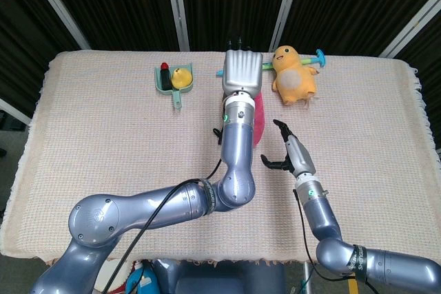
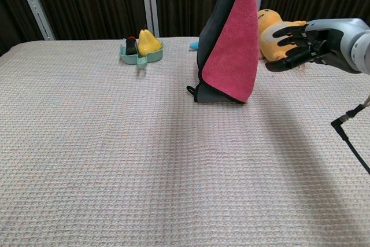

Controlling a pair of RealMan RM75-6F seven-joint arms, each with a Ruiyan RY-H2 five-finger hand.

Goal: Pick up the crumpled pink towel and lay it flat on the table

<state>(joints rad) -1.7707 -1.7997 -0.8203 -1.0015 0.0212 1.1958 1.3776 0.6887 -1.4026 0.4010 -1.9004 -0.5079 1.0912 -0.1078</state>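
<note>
Tray: a small green tray stands near the far edge of the table, left of centre; in it sit a yellow pear-shaped toy and a small red-and-black item just beside it.
Towel: the pink towel hangs upright from above, its dark backing to the left, its lower edge touching the tablecloth right of centre.
Left hand: the left hand is raised over the far middle of the table, back of the hand toward the head camera; the towel hangs from it, though the fingers' hold itself is hidden.
Right hand: the right hand hovers just right of the towel, apart from it, fingers spread and curved, holding nothing.
Far edge: a yellow plush toy lies near the far edge behind the towel, with a blue-green object beside it.
Open room: broad bare cloth shows nearer the robot and to the left.
Cable: a black cable trails at the right.
</note>
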